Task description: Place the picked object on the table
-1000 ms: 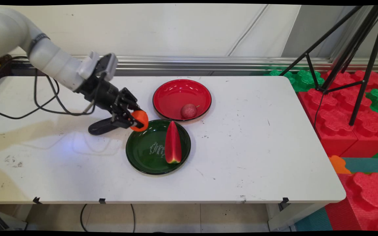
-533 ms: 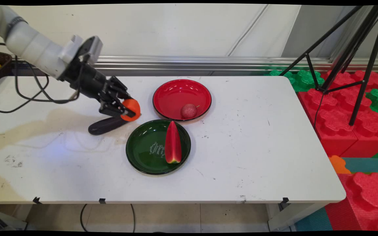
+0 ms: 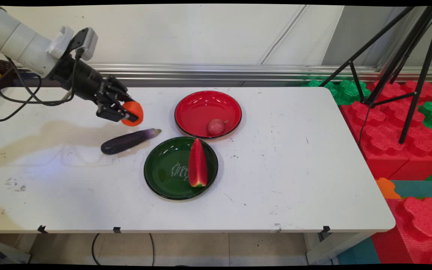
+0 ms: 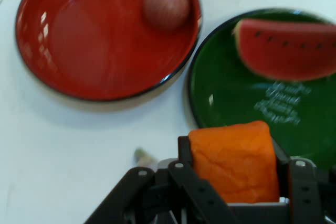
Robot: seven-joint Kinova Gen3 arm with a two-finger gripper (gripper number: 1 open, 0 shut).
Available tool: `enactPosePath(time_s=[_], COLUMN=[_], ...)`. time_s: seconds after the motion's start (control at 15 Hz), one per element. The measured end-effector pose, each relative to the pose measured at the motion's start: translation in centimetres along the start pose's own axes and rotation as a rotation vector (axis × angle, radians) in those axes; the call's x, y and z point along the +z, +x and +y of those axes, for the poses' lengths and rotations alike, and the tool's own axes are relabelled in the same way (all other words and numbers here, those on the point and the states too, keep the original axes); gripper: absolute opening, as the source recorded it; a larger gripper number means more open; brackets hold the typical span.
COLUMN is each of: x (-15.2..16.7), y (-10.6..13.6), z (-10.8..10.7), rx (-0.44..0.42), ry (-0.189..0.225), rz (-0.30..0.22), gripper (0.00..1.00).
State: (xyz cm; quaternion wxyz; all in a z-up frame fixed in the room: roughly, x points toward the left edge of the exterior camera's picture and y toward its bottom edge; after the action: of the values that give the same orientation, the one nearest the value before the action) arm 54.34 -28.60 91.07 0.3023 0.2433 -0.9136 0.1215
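— What has the black two-finger gripper (image 3: 128,114) got hold of?

— A soft-looking orange block (image 3: 132,113), matte and a little rough on the surface, like foam or sponge. The fingers are closed against its two sides, and the block fills the gap between them. In the hand view it reads as a rounded slab (image 4: 234,161) with the linkage framing it.

— Where is that over the white table (image 3: 313,180)?

— Raised above the table's left rear part, clear of everything on it. Just below and toward the near side lies a dark purple eggplant (image 3: 128,141), glossy and long, its pale stem end pointing toward the plates.

— And the plates?

— Two round, shiny dishes with dark rims, well to the right of the gripper. The red lacquered bowl (image 3: 201,108) holds a small reddish-brown ball with a pitted skin (image 3: 215,127) and a thin stalk. The dark green plate (image 3: 163,172) sits just in front of it, their rims almost touching, and carries a watermelon slice (image 3: 197,163), red flesh with black seeds and a green rind at the near tip.

— Any writing?

— White script on the green plate's face (image 4: 278,100), beside the slice. It looks like a few slanted lines of lettering, but I cannot read it in either view.
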Motion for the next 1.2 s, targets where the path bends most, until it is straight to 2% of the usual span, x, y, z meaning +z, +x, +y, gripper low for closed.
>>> enactPosePath(time_s=[0.2, 0.47, 0.8, 1.2], x=[-0.3, 0.8, 3.8, 6.8], y=[-1.2, -2.9, -4.3, -5.2], z=[-1.0, -2.7, -4.6, -6.0], rx=[-0.017, -0.046, -0.07, -0.089], ry=[0.026, 0.054, 0.057, 0.045], rz=[-0.027, -0.059, -0.074, -0.069], gripper=[0.0, 0.0, 0.0, 0.0])
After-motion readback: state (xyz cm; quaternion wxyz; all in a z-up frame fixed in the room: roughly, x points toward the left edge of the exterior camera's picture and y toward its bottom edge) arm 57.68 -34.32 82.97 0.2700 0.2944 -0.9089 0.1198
